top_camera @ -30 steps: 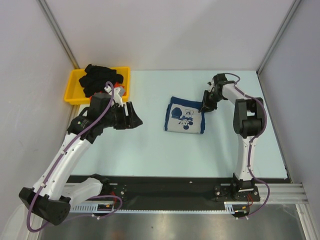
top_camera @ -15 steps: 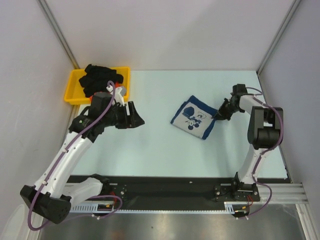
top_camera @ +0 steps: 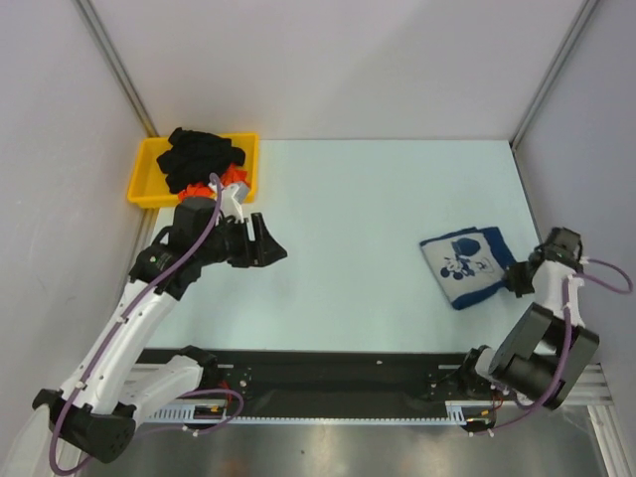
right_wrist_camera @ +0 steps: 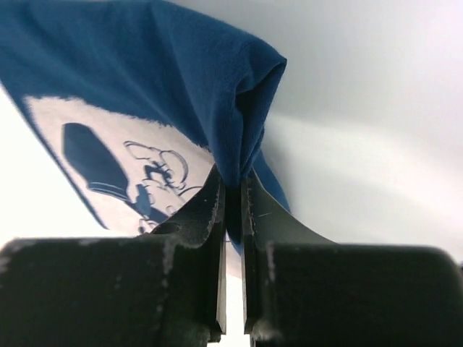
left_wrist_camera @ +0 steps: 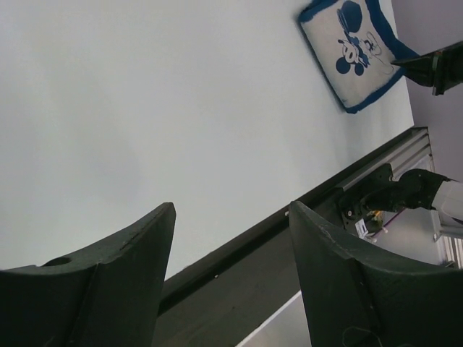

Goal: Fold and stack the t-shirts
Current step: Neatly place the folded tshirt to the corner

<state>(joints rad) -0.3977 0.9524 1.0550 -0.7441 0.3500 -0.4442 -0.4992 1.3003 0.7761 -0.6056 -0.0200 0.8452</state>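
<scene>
One shirt looks folded. The navy t-shirt is lying in a small square on the table, far across from the yellow tray. The black t-shirts and an orange-red one are sitting in that tray, so I think most of the job is left to do. The right pincer is squeezing the navy shirt's edge, its jaws nearly closed on the cloth. The left pincer is hanging near the tray, wide open and holding nothing.

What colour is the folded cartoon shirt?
The t-shirt is blue with white print; best in right wrist view.
</scene>
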